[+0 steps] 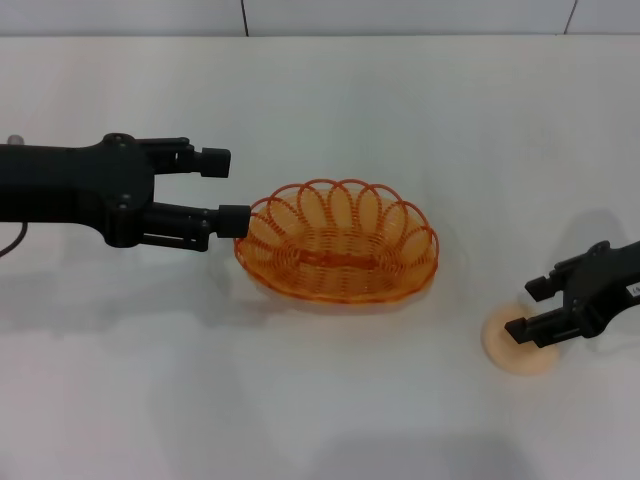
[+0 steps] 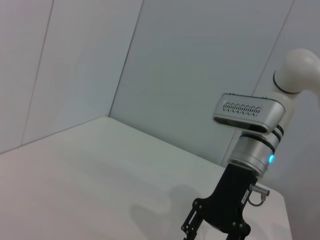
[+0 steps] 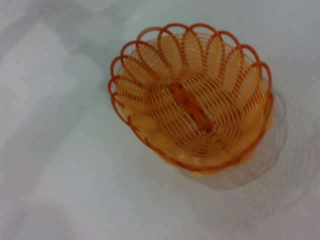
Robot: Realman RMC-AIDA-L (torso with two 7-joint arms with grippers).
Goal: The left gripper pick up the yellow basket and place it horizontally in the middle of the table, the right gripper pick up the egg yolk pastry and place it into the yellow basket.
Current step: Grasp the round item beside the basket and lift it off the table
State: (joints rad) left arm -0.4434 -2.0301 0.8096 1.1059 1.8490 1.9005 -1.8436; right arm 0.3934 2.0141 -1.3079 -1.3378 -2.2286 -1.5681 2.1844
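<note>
The yellow basket (image 1: 338, 243) stands upright with its long side across the middle of the table (image 1: 330, 90). It also shows in the right wrist view (image 3: 192, 97), empty. My left gripper (image 1: 226, 188) is open just left of the basket, its nearer finger at the left rim, holding nothing. The egg yolk pastry (image 1: 505, 352) lies on the table at the right. My right gripper (image 1: 531, 309) is open and hovers over the pastry's far right part, hiding some of it.
A grey wall (image 1: 400, 15) runs along the table's far edge. The left wrist view shows my right arm (image 2: 250, 150) with a silver-white segment and a lit spot, over the white tabletop (image 2: 100, 170).
</note>
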